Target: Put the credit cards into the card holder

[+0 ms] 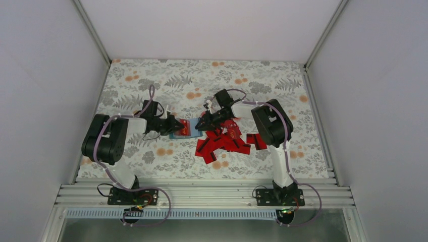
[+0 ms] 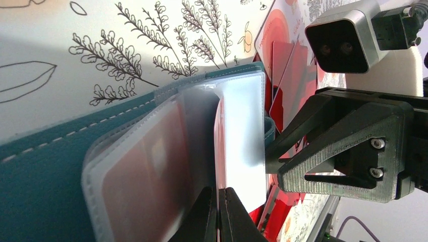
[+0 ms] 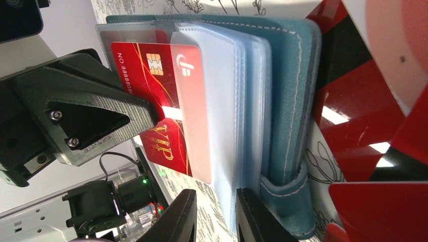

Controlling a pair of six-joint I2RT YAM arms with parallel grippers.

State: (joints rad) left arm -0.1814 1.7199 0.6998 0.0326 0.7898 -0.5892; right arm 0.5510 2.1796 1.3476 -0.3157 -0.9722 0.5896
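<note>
The teal card holder (image 1: 177, 135) lies open between my two grippers, its clear sleeves fanned up (image 3: 222, 91). My left gripper (image 2: 218, 206) is shut on a red credit card (image 3: 146, 65) that sits partly inside a clear sleeve. The card shows a chip and gold "VIP" lettering. My right gripper (image 3: 214, 217) is partly shut, its fingers either side of the sleeves' lower edge, next to the holder's teal cover (image 3: 287, 75). In the top view the left gripper (image 1: 174, 125) and right gripper (image 1: 203, 122) are apart, at opposite sides of the holder. Several loose red cards (image 1: 224, 142) lie piled just right of it.
The floral tablecloth (image 1: 202, 80) covers the table. White walls with metal frame posts (image 1: 317, 35) close it in at the sides and back. Loose red cards (image 3: 363, 116) lie right beside the holder under my right arm.
</note>
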